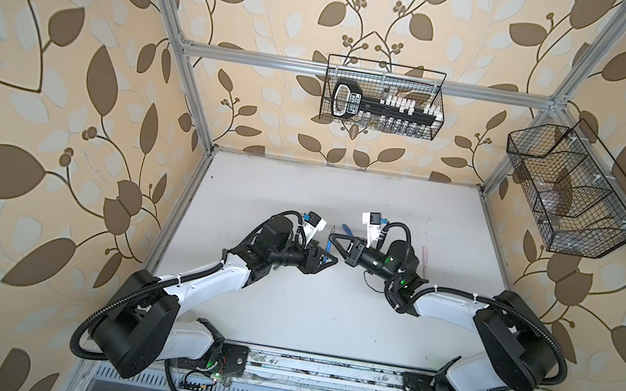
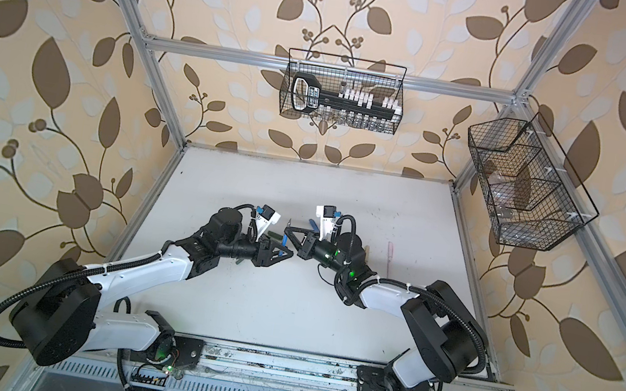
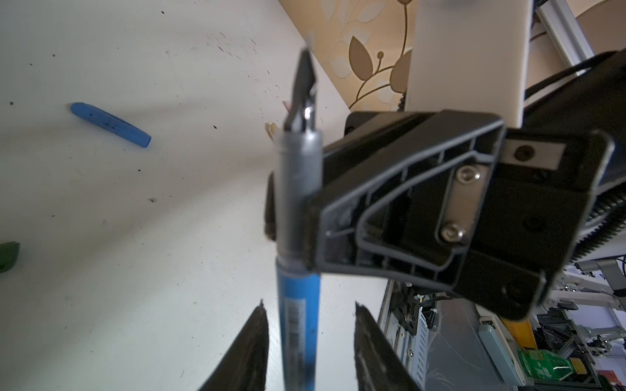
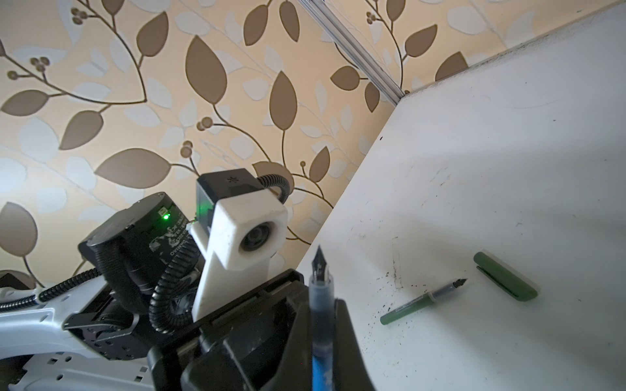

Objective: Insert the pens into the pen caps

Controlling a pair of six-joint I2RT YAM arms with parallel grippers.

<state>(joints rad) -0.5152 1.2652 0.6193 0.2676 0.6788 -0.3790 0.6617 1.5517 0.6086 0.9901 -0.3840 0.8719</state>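
- White tabletop (image 1: 324,333) is fenced by an aluminium frame (image 1: 180,202) along its 9, 12 and 3 o'clock edges, with a front rail (image 1: 318,374) at 6 o'clock.
- Both grippers meet near the table's middle. Bare surface runs from them toward 6 o'clock as far as the rail, and toward 12 o'clock up to the back wall.
- Two wire baskets hang above table level: one (image 1: 382,97) at 12 o'clock, another (image 1: 572,193) at about 2 o'clock on the side frame.
- The right gripper (image 1: 336,241) is clamped on the blue pen (image 3: 298,304), pinching its grey grip section. The pen stands off the table with its dark nib pointing toward 12 o'clock.
- The left gripper (image 1: 329,258) reaches in from 9 o'clock. Its fingers (image 3: 250,352) stand part-way apart and straddle the blue barrel lower down. In the left wrist view a gap shows on both sides, so they are around the pen without gripping it.
- The blue cap (image 3: 110,124) lies flat on the table at about 1 o'clock of the grippers, apart from both.
- The green cap (image 4: 504,276) and green pen (image 4: 423,301) lie flat at 9 to 10 o'clock, near each other without touching. The pen's nib is aimed toward the cap.
- The pink pen (image 1: 425,259) lies at 3 o'clock of the right wrist, on the way to that edge.
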